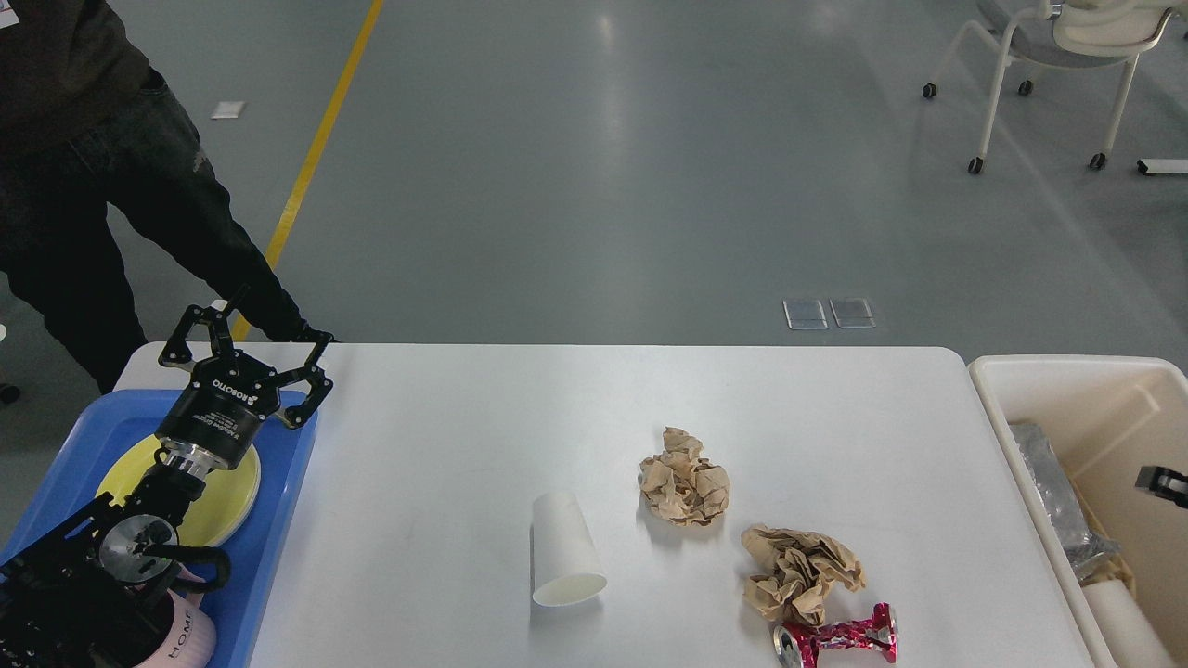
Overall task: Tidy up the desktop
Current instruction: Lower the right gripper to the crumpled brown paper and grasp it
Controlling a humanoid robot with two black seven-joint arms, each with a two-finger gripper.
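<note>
My left gripper (249, 348) over blue tray (278, 520), fingers spread wide, holding nothing. Yellow plate (227, 492) in tray beneath. Judged step: between items, trash waiting. Desktop (445, 445) mid-frame bears tipped paper cup (564, 549), two crumpled paper wads (685, 477), crushed red can (835, 636). Next move likely reach for trash. Cream bin (1021, 371) far right; my right gripper (1162, 482) cut off, can't tell its opening.

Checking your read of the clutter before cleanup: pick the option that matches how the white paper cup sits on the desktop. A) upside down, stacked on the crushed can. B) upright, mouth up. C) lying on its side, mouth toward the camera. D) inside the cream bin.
C: the white paper cup lies on its side on the desktop, open mouth facing the near edge, apart from the crushed can.
</note>
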